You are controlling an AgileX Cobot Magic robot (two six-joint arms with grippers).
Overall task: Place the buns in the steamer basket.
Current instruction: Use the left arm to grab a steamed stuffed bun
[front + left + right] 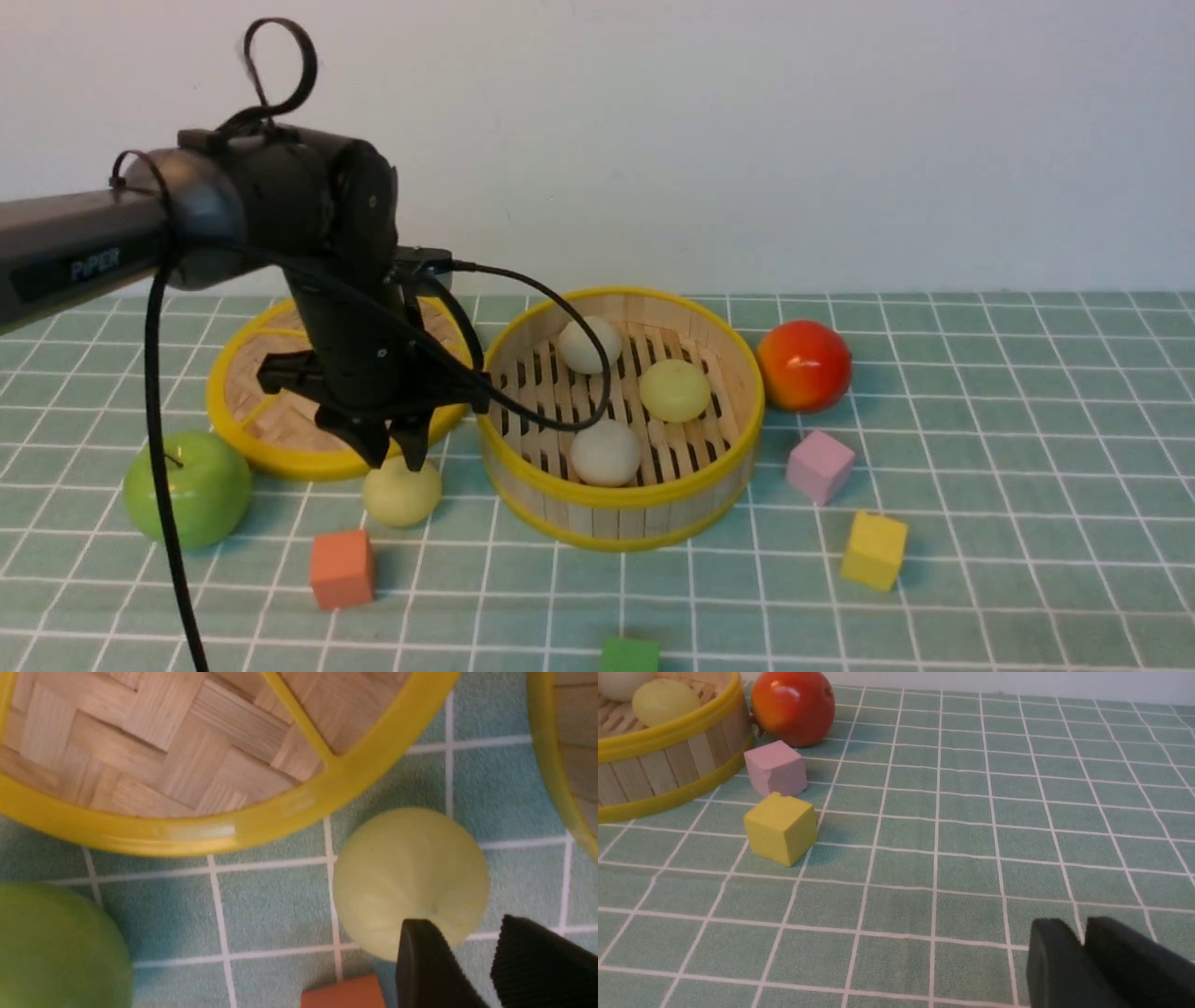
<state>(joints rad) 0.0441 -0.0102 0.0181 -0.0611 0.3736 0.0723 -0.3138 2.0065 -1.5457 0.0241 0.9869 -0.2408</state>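
the main risk sits at the last bun point(401, 492), the pale yellow-green one lying on the table point(980, 467) just beside the steamer basket point(607, 509), between it and the green apple point(187, 485). the left pincer point(396, 457) hangs point-down right over it, released and grasping nothing, and in the left wrist view its fingers point(430, 961) look parted by less than the bun's width. if it comes down like that, i judge the tips would land on the crown rather than straddle it, and a smooth ball pressed from above could squirt sideways, toward the orange cube point(342, 567) or against the basket wall. the tips also look off-centre over the bun, so a one-sided pinch could roll it. the arm's slack cable point(560, 427) droops across the basket, so a lift and swing over could snag the rim or nudge the basket. inside the basket three buns rest on the slatted floor: an off-white one point(590, 345) at the far side, a yellow-green one point(674, 390) toward the right, and an off-white one point(606, 453) by the near wall, with room on the left for the fourth. the flat lid point(252, 411) behind the pincer shows nothing on its visible part. the right pincer point(1083, 938) sits raised over the table, well apart from all this, with nothing between its fingers; whether they are fully clenched i cannot tell
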